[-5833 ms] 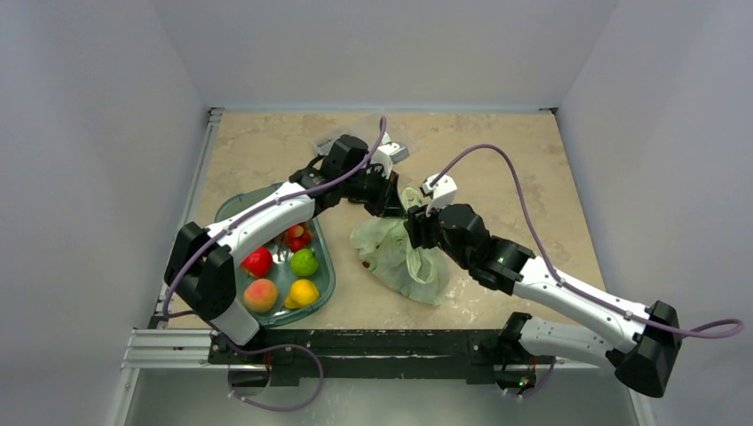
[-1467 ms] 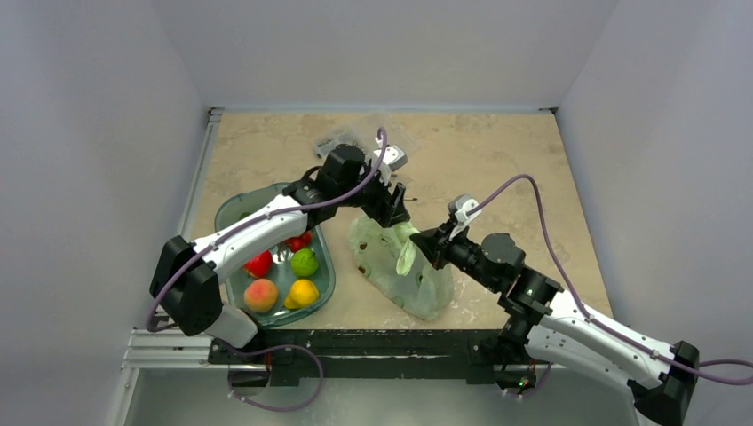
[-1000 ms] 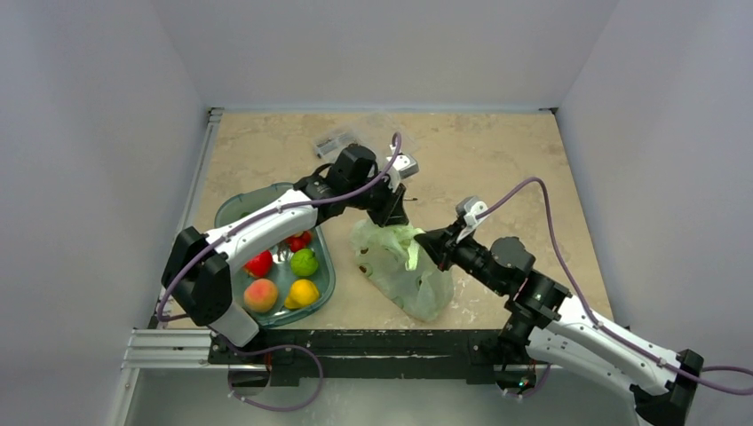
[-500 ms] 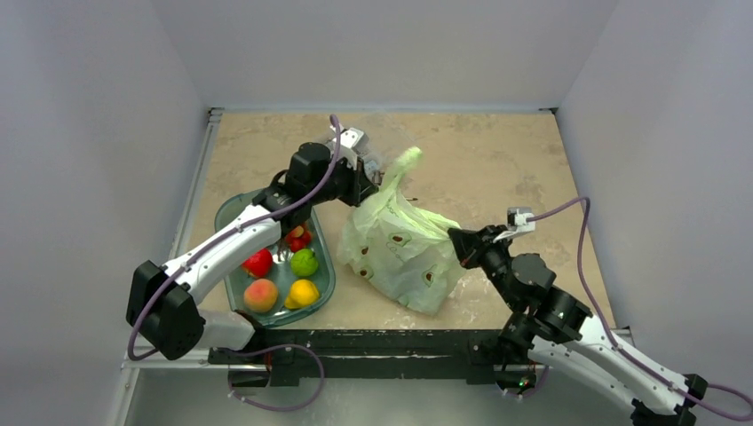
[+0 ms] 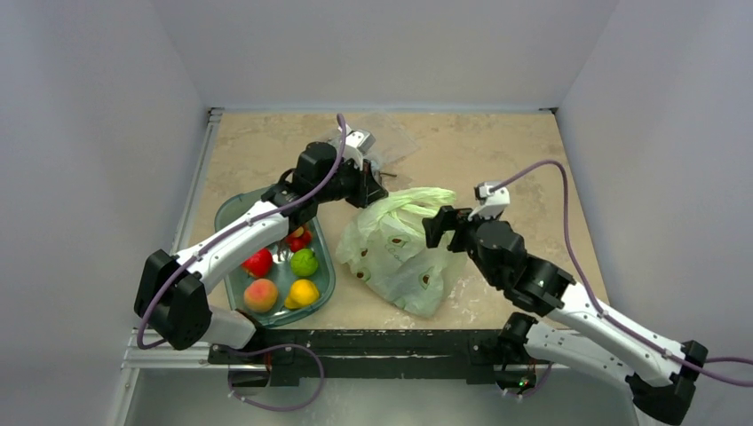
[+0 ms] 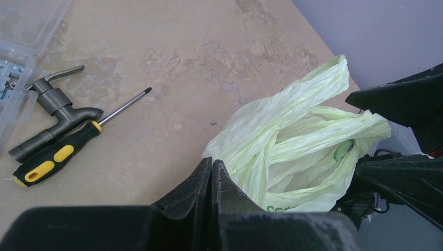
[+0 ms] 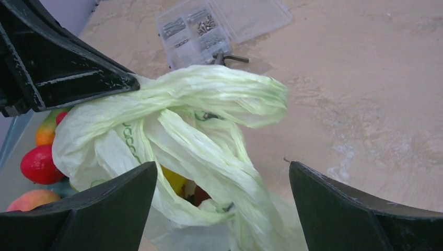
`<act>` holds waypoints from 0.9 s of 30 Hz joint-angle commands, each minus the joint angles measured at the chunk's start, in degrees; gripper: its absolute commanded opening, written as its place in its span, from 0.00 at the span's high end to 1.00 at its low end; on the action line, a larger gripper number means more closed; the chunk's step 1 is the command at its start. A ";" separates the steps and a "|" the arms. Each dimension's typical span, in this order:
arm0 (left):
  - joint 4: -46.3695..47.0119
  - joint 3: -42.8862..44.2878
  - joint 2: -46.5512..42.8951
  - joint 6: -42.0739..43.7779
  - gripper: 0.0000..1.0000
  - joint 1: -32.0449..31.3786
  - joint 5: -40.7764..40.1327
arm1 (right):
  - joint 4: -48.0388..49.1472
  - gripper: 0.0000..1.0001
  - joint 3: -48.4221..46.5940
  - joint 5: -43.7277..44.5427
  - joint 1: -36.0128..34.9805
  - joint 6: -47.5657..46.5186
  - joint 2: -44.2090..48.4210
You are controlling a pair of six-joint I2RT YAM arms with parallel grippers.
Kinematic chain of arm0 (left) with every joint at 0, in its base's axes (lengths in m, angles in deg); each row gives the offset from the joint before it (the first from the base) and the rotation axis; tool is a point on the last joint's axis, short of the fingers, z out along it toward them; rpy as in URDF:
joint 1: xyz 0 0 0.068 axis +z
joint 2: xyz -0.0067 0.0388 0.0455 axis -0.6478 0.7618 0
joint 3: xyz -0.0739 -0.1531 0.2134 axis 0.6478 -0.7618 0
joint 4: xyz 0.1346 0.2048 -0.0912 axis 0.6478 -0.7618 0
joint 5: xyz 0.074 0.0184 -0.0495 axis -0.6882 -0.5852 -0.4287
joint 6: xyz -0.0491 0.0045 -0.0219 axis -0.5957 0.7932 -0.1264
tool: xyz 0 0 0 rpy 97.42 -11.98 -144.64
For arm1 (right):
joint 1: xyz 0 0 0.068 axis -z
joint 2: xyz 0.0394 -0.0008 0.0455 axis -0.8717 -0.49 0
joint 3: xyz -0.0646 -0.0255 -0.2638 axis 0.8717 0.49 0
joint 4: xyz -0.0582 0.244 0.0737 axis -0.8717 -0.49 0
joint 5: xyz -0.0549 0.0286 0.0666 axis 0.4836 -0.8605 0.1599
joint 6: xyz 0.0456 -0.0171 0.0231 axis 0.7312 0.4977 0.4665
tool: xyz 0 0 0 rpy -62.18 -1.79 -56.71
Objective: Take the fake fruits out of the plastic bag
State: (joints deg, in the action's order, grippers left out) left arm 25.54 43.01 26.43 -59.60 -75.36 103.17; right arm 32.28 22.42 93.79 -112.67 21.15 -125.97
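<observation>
Fake fruits (image 7: 176,181) sat inside the plastic bag (image 5: 400,253), a yellow piece and a dark red one showing through its mouth in the right wrist view; the bag hung from the left gripper between the arms, just beside the tray (image 5: 229,209); the left gripper (image 5: 373,190) was clenched on the bag's gathered far edge, seemingly to hold the mouth up; the right gripper (image 5: 437,227) stood released, jaws wide either side of the opening, probably poised to reach in.
</observation>
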 commanded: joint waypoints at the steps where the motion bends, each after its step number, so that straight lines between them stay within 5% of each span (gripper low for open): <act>1: 3.20 1.46 -0.81 0.17 1.00 0.25 2.34 | -1.90 0.01 -7.74 0.30 0.06 -5.51 -8.09; 9: 2.54 1.78 -0.96 0.64 1.00 0.11 2.42 | -7.39 0.06 -17.94 1.05 0.07 -9.21 -24.21; 14: 2.12 1.75 -1.70 1.20 1.00 0.01 1.63 | -7.96 0.35 -19.98 5.53 0.13 -8.26 -27.78; 17: 1.76 1.68 -2.22 1.41 1.00 0.07 0.57 | -8.60 0.67 -20.06 10.73 0.15 -5.50 -27.82; 21: 2.10 1.10 -2.99 1.58 1.00 0.17 -0.50 | -10.25 1.00 -19.29 17.13 0.16 0.35 -22.95; 27: 3.16 0.60 -3.31 1.15 1.00 0.14 0.63 | -4.82 1.00 -11.42 22.99 0.24 7.60 -1.02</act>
State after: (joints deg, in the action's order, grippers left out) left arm 25.76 43.01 25.41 -59.14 -75.36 103.35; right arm 22.95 7.36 108.80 -112.69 21.94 -141.18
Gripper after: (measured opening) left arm 0.011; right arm 0.011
